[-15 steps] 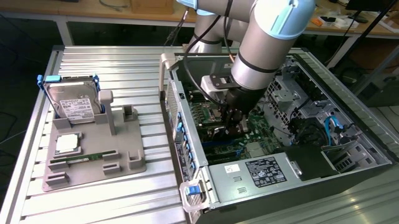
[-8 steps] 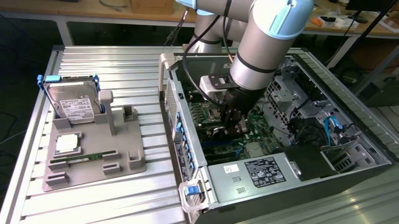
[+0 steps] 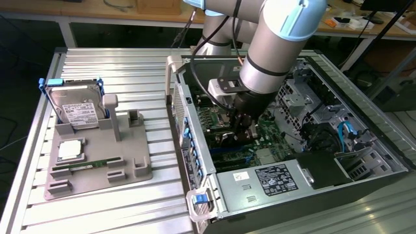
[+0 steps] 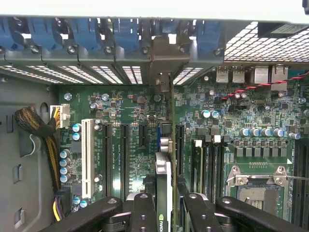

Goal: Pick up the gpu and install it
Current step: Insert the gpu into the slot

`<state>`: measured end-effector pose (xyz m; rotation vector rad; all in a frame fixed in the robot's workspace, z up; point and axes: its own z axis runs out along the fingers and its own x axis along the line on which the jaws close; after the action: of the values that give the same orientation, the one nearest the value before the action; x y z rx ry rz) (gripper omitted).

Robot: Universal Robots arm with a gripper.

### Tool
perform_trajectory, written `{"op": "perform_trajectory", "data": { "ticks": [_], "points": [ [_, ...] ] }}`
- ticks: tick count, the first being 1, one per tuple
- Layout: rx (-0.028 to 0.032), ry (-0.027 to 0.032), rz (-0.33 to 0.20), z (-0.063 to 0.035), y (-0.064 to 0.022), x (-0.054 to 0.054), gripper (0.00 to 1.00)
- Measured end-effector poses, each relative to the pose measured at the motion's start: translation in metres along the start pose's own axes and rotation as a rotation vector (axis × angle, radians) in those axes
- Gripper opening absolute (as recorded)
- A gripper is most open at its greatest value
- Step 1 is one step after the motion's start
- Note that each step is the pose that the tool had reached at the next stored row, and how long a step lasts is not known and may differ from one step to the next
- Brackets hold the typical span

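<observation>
Wrist view puts the tool (image 4: 166,199) low over the motherboard (image 4: 135,121), its two fingers pinching the gpu (image 4: 164,166), which stands on edge between them. The card's metal end bracket (image 4: 162,60) is up against the rear slot openings, under the row of blue latches (image 4: 116,29).

By my reading the pick-up is done and the card has been carried into the computer case (image 3: 195,146) and lined up with the expansion slots. I cannot tell whether its edge is fully home in a slot, and the tool has not let go.

Close beside the card lie black slots (image 4: 124,154) and a white slot (image 4: 87,159) on one side and the memory slots (image 4: 207,164) and the processor socket (image 4: 256,188) on the other. A braided cable bundle (image 4: 36,123) lies well apart.

At the exterior view's left, a grey fixture (image 3: 130,170) on the surface (image 3: 117,63) carries a hard drive (image 3: 73,109) and a memory stick (image 3: 87,165), both well clear of the arm (image 3: 273,44).
</observation>
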<state>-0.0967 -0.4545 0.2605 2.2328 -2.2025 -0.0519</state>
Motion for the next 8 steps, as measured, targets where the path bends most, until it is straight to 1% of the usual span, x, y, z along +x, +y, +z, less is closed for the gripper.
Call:
{"op": "perform_trajectory", "data": {
  "ticks": [8],
  "points": [
    [0.0001,-0.0001,0.0,-0.0026,0.0001,-0.0001,0.27]
  ]
}}
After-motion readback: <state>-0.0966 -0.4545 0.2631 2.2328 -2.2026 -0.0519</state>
